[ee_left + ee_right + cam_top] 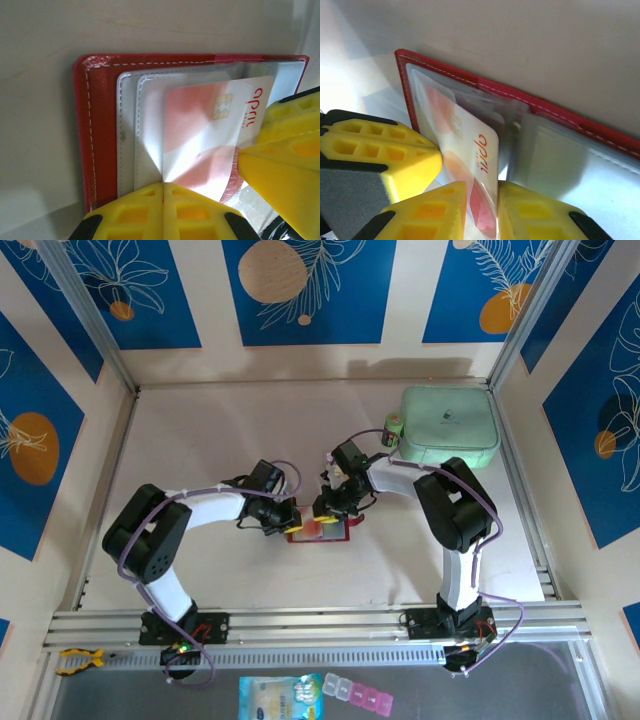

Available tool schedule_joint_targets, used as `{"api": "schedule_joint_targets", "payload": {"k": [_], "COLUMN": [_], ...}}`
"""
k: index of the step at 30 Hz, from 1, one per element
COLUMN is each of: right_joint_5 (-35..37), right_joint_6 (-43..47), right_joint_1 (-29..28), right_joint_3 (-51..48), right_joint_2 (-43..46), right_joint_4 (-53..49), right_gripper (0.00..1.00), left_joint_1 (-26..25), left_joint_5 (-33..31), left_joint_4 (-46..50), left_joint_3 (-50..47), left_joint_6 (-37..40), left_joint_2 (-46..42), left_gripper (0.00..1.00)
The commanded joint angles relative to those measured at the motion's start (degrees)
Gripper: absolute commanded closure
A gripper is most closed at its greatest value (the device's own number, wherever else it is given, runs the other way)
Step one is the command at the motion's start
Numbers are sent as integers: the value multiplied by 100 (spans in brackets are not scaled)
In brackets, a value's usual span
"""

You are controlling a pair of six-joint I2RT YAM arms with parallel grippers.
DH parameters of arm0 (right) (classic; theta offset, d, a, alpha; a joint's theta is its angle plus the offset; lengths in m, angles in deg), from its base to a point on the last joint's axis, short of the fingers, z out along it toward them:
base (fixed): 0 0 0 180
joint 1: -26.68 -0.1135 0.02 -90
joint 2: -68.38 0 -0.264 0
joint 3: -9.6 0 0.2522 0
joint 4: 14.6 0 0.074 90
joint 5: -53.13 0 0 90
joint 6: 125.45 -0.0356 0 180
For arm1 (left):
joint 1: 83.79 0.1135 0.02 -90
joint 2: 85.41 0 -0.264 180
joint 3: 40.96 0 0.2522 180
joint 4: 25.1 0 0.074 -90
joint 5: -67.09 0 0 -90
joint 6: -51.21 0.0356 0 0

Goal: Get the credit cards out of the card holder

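The card holder point(318, 532) lay open at the centre of the table point(200, 440), a credit card point(200, 135) in its pocket. The left gripper point(291, 518) was at its 9 o'clock, the right gripper point(329, 510) at 12, a case point(450, 427) at 2.

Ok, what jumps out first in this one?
The open red wallet at mid-table, with both arms bent in over it. The right gripper is closing on a white card with pink circles, partly out of a clear pocket, while the shut left gripper rests on the wallet's edge. A mint green case sits at the far right.
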Motion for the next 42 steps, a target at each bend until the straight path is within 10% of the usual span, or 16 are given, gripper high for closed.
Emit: {"api": "schedule_joint_targets", "payload": {"k": [1,30,42], "right_joint_5": [-329,544,1410], "right_joint_6": [-73,616,2303], "right_joint_1": [38,488,513], "right_joint_3": [-91,-258,642], "right_joint_2": [97,1029,1108], "right_joint_4": [85,-941,-2108], "right_gripper": [79,92,93], "left_joint_1": [-26,-26,-36], "left_joint_5": [-163,-123,-119], "left_joint_4": [296,129,-98], "left_joint_3": [30,-209,-413], "left_joint_6": [127,-33,-207], "left_joint_2": [172,-49,-221], "left_gripper": [100,100,100]}}
